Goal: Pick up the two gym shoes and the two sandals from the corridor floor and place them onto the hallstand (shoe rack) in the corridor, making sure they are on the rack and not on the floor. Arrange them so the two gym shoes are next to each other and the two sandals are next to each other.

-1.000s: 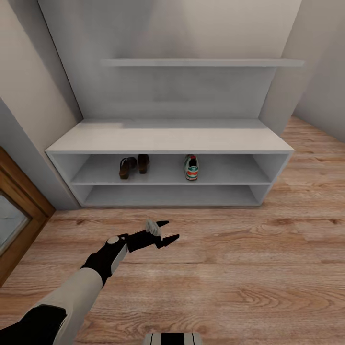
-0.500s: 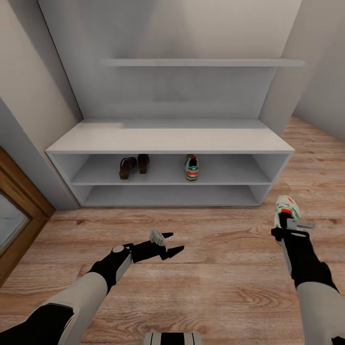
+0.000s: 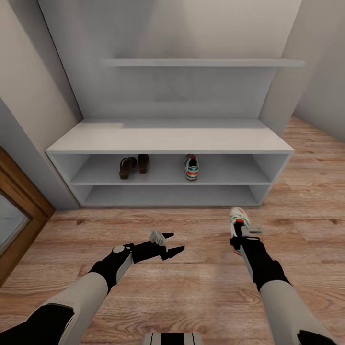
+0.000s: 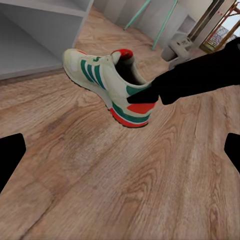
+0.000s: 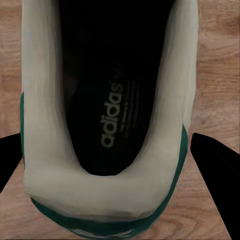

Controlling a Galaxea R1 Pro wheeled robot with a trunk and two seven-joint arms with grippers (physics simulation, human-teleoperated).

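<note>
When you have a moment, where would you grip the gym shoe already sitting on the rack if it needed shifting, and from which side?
I would probably grip the gym shoe on the hallstand at its heel collar, coming in level from the front. Its heel faces the opening, the bench top above blocks a downward approach, and the right gripper holds the other gym shoe by the heel.

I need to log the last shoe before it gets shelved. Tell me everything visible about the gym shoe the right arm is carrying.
The gym shoe is a cream-white low sneaker with green side stripes, a red-orange heel patch and tongue, and a green and red sole edge. The right wrist view looks into its dark opening, where the insole carries pale lettering. The right gripper holds it at the heel end, above the corridor floor, toe towards the hallstand, in front of its right half. Nothing else touches it.
</note>
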